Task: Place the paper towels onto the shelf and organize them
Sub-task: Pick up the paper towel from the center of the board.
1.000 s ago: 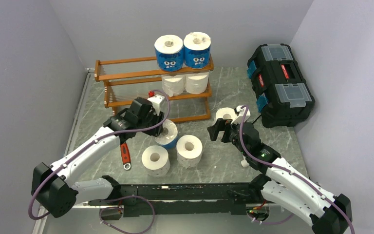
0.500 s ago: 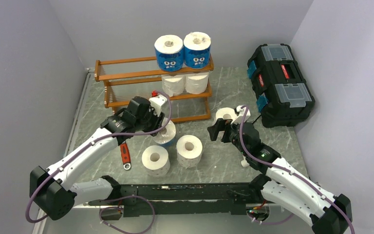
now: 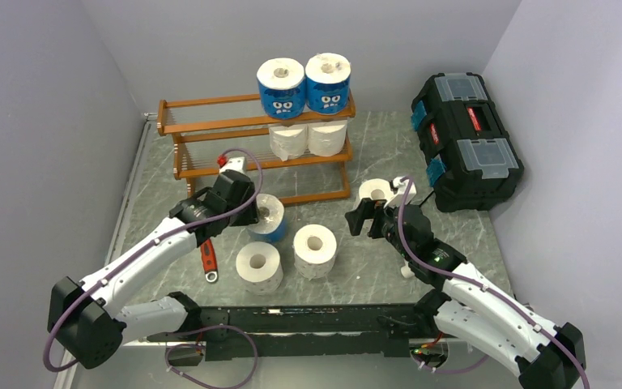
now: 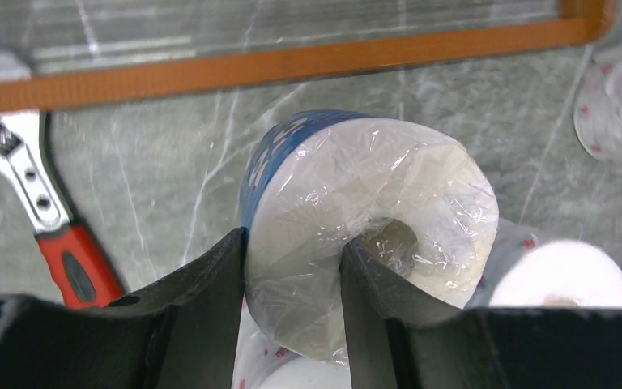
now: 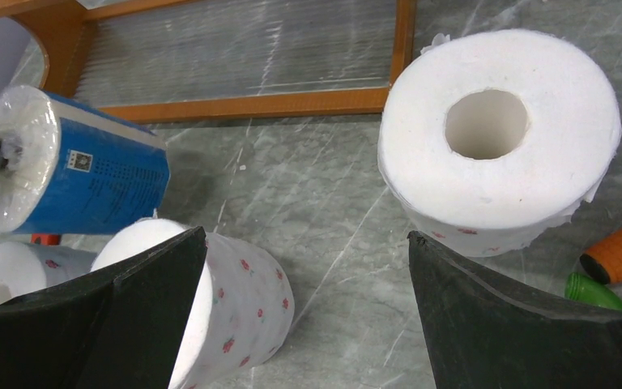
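The left claw (image 3: 250,212) is holding a blue-wrapped roll (image 3: 270,217) tilted before the shelf (image 3: 210,124) — the right claw (image 3: 377,208) is hovering open beside a white roll (image 3: 372,192).

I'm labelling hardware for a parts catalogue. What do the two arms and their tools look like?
The left arm and right arm have white rounded links with black joints and bases. A thin purple cable loops along each. The left tool and right tool have broad black fingers tapering to wedges.
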{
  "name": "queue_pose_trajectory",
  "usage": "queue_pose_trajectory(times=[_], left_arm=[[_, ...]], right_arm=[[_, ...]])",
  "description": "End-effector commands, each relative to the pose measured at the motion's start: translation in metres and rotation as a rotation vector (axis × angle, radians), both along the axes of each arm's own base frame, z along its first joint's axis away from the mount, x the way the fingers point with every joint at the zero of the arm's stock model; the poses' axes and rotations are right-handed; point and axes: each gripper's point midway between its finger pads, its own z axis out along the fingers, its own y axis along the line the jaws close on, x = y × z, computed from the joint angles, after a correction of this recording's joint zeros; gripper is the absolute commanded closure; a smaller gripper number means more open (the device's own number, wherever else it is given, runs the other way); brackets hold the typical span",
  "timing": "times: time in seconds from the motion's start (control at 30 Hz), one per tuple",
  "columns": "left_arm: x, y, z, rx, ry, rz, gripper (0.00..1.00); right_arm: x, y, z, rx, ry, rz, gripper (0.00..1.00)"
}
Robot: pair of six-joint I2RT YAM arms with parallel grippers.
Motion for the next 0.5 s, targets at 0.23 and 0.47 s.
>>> queue_pose_trajectory(times=[0.23, 0.47], left_arm=[[-0.006, 0.012, -0.036, -0.283, 0.131, 0.554, 0.49], [-0.007, 0.019, -0.045, -0.205, 0.156, 0.588, 0.15]], right_arm=[[-0.001, 0.008, 0.010, 0.051, -0.019, 0.022, 0.03], [0.000, 0.005, 0.011, 0.038, -0.025, 0.013, 0.03]])
